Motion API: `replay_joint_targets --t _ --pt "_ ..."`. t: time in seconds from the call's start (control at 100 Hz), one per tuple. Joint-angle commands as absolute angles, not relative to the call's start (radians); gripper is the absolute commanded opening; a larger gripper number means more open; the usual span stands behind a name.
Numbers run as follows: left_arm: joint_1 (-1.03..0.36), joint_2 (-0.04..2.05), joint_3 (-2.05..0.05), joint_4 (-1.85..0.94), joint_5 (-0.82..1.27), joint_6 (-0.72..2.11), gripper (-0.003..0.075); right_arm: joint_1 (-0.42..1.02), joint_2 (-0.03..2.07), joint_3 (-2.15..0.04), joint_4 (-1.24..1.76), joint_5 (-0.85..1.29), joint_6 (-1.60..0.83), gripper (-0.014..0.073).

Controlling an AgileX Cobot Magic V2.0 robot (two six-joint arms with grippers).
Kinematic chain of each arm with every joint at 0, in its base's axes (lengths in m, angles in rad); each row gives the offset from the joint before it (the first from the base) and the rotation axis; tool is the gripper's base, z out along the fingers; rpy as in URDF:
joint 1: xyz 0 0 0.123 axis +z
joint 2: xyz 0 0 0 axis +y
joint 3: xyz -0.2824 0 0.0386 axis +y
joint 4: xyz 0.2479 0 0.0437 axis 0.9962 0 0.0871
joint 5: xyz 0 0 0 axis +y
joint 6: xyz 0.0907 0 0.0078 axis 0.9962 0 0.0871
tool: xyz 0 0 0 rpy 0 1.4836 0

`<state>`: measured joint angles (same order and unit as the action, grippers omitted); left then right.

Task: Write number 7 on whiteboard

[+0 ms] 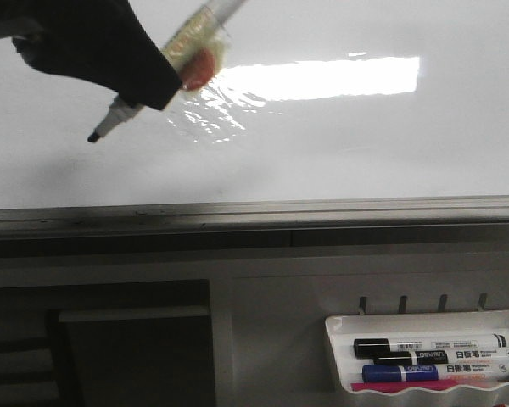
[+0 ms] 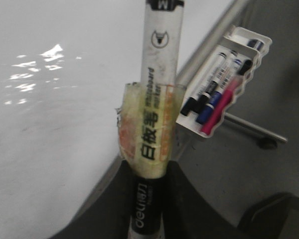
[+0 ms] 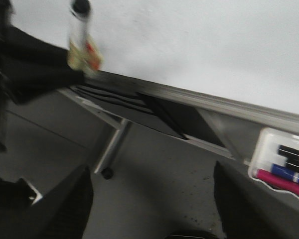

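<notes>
The whiteboard [image 1: 339, 144] fills the upper front view, glossy white with a strip of glare. The number 7 is out of view; the board's surface looks unmarked. My left gripper [image 1: 153, 85] is shut on a white marker [image 1: 205, 34] wrapped in yellowish tape. The marker's dark tip [image 1: 93, 137] points down-left, close to the board at its left part; I cannot tell whether it touches. In the left wrist view the marker [image 2: 159, 74] stands clamped between the dark fingers [image 2: 189, 199]. My right gripper [image 3: 152, 184] is open with nothing in it, off the board and over the grey floor.
The board's grey metal frame edge [image 1: 254, 210] runs across below the white surface. A small white tray [image 1: 335, 339] hangs at the lower right, holding black, blue and pink markers [image 1: 433, 349]. A metal stand leg [image 3: 109, 147] reaches the floor beneath the board.
</notes>
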<state>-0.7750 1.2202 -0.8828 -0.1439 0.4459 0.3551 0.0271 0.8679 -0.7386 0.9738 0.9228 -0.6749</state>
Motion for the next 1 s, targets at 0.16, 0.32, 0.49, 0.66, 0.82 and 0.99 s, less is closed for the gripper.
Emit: replay_joint_targets --t 0.16,0.32,0.49,0.66,0.82,0.99 --pt "-0.910 1.192 -0.917 -0.138 0.415 0.387 -0.0020 0.027 1.043 -0.922 1.136 1.081 -0.764 0.0449" --pt "-0.951 1.192 -0.917 -0.138 0.377 0.387 -0.0020 0.029 1.140 -0.974 1.156 1.180 -0.788 0.0449" --pt "-0.960 1.196 -0.919 -0.138 0.357 0.387 -0.0020 0.084 1.195 -0.975 1.159 1.183 -0.795 0.0449" --pt "-0.960 1.214 -0.935 -0.141 0.359 0.387 -0.0020 0.139 1.237 -1.002 1.163 1.176 -0.812 0.0449" --pt "-0.960 1.227 -0.956 -0.139 0.359 0.387 -0.0020 0.169 1.284 -1.050 1.161 1.214 -0.812 0.0448" --pt "-0.960 1.236 -0.964 -0.137 0.359 0.387 -0.0020 0.183 1.297 -1.060 1.139 1.214 -0.812 0.0360"
